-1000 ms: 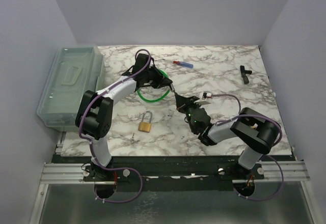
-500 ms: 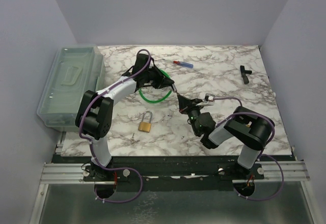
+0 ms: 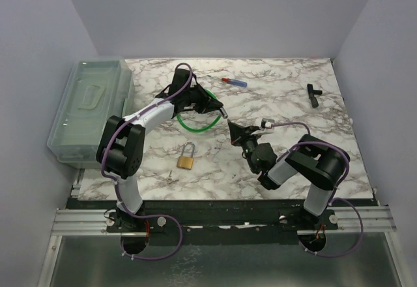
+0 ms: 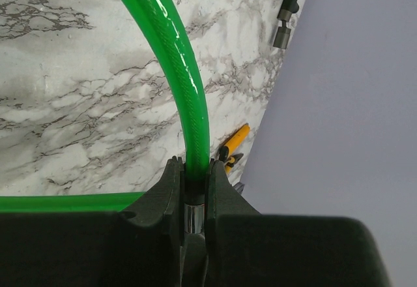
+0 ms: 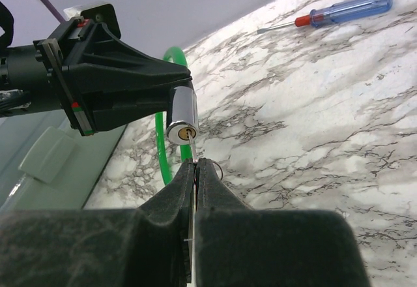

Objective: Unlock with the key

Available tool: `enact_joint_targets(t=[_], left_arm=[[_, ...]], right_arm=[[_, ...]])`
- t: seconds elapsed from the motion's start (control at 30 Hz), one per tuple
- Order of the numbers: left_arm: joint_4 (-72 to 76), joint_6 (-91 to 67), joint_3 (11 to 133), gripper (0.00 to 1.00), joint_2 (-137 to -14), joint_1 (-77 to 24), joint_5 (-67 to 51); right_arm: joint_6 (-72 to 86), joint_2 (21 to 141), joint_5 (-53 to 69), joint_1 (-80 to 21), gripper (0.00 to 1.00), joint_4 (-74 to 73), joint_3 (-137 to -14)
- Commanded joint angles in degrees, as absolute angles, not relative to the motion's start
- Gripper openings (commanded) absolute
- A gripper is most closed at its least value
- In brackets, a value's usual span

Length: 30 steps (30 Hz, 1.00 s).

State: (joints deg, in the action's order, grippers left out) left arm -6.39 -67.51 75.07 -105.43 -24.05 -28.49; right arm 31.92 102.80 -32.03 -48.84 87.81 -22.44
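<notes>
Between the pressed-together fingertips of our right gripper (image 5: 194,164) we pinch the key (image 5: 193,149), its thin blade pointing up at the keyhole of the silver lock cylinder (image 5: 181,119) just above. The tip seems to touch the keyhole, though we cannot tell whether it has entered. Our left gripper (image 4: 194,177) is clamped around that cylinder, the green cable (image 4: 186,85) looping away beyond it. Well beyond the key lies a screwdriver (image 5: 339,13).

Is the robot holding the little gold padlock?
No, the gold padlock lies by itself on the marble table, with nothing touching it.
</notes>
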Motion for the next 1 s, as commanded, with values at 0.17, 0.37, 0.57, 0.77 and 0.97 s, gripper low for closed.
enact_joint_targets(t=[0.17,0.37,0.57,0.77,0.97], left_arm=[[-2.82,-70.65,73.3,0.0,-104.7,-25.23,-39.08],[-2.79,-70.66,73.2,0.0,-104.46,-25.38,-38.98],[-2.61,-70.51,73.21,0.0,-104.33,-25.53,-39.1],[-2.43,-70.13,73.63,0.0,-104.09,-26.08,-39.68],[-2.2,-69.13,73.91,0.0,-103.23,-26.41,-39.55]], right_arm=[[28.89,103.67,-33.58,-48.08,0.0,101.1,-24.51],[25.38,101.18,-32.41,-47.99,0.0,97.79,-25.86],[26.49,103.33,-31.35,-47.64,0.0,99.64,-26.1],[27.79,102.78,-30.68,-47.17,0.0,98.73,-26.1],[37.95,99.95,-28.54,-45.26,0.0,90.49,-26.28]])
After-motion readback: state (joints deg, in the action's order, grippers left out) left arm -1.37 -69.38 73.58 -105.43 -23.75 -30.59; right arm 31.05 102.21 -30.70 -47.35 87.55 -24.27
